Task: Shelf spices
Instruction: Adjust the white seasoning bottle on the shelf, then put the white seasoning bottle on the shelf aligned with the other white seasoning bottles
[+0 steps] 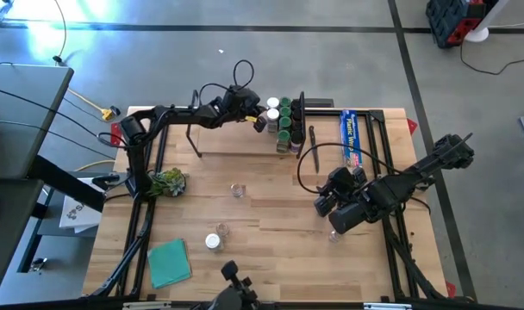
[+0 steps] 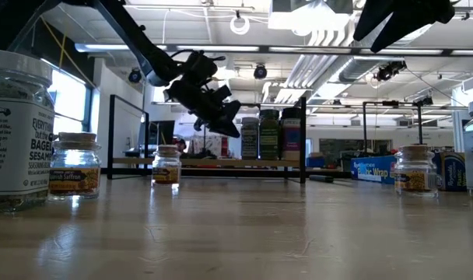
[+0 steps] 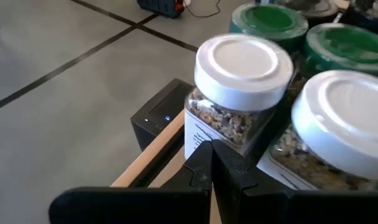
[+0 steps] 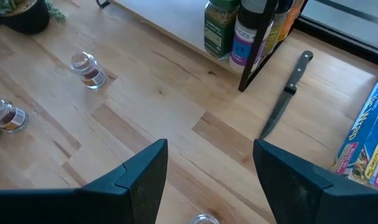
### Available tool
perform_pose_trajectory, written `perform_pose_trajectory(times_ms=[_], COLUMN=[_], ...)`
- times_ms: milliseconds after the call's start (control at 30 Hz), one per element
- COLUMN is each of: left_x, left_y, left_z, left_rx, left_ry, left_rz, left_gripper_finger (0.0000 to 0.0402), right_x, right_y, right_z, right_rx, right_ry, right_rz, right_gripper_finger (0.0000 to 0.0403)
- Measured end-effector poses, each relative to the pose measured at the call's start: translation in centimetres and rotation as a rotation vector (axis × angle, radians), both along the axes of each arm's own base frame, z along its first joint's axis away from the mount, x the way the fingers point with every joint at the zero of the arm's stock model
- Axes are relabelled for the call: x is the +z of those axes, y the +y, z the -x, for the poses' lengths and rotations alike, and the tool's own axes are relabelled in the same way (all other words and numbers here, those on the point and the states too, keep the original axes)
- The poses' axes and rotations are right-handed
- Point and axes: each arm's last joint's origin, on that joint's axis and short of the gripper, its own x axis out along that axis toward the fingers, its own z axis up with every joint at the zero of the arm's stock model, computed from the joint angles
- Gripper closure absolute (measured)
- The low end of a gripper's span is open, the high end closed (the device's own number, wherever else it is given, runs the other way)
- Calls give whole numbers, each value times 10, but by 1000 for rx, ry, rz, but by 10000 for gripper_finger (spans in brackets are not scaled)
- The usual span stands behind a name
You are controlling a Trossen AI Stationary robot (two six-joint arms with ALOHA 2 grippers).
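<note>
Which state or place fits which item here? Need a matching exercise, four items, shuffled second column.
Items:
1. left gripper
2. right gripper
3. black-handled knife
4. flat teal square pad

States or places:
A. lying on the wooden tabletop between the shelf's black wire end frame and the long blue wrap box
B. fingers shut, at the white-lidded spice jars on the light-wood shelf
C. near corner of the table on the left arm's side
D. fingers apart, nothing between them, above bare table

Pairs: 1-B, 2-D, 3-A, 4-C
</note>
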Motion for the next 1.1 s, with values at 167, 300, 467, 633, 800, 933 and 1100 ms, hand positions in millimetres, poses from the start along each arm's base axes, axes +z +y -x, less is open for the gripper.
perform_pose_trajectory(times_ms=[167,300,467,633,800,933,1100], left_x=[26,58,102,140,164,172,181], left_y=[-7,-20,-54,-103,-154,-189,-223], left_z=[10,23,45,66,85,106,138], left_rx=[3,18,46,-15,-111,-154,-220], left_ry=[5,38,114,126,90,70,23], left_rz=[-12,-48,-111,-133,-161,-169,-164], left_gripper_finger=[401,401,401,401,401,401,401], right_x=[0,1,4,14,29,32,17], right_y=[0,2,15,33,46,51,47], right_z=[0,-3,-8,-17,-33,-46,-63], right_rx=[15,55,165,229,211,213,149], right_ry=[9,9,-50,-221,-480,-559,-535], right_rz=[12,26,32,-13,-129,-75,25], right_gripper_finger=[171,171,171,171,171,171,171])
